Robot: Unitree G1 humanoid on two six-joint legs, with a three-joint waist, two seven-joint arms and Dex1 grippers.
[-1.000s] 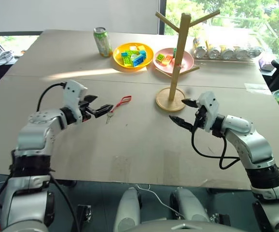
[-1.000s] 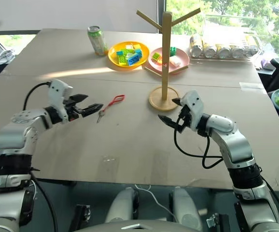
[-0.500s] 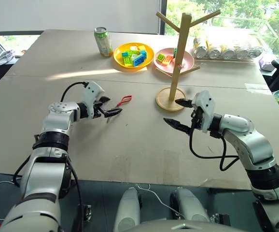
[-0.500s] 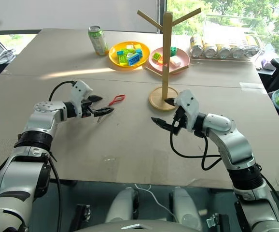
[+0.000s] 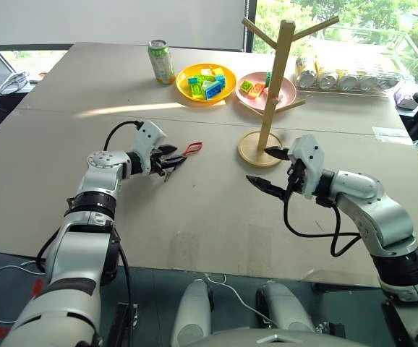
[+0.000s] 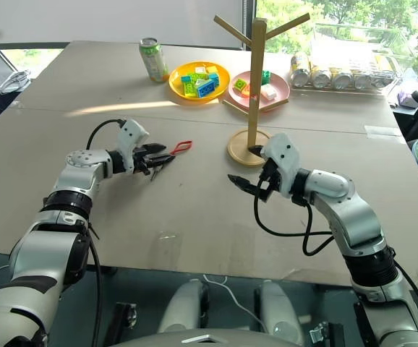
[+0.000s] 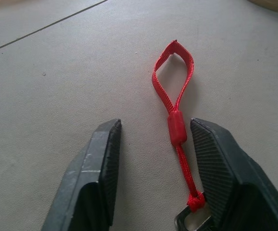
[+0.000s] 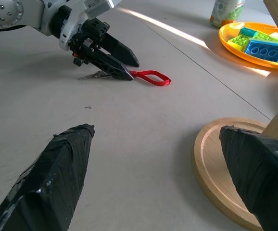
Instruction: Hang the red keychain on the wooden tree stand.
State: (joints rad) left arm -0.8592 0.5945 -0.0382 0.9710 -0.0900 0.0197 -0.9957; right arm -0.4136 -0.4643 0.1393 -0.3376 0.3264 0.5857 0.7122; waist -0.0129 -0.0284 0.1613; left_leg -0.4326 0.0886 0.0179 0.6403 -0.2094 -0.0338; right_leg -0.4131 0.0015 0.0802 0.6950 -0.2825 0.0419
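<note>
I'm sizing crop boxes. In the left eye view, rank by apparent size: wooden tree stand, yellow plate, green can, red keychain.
1. wooden tree stand, clearly the largest
2. yellow plate
3. green can
4. red keychain, smallest, partly hidden by the left tool

The can and plate sit farther from the camera, so they look smaller than true.

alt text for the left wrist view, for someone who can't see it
Two black gripper fingers straddle the red keychain lying flat on the grey table, jaws apart. Its cord loop points away from the gripper, and the metal key end sits beside one finger.
</note>
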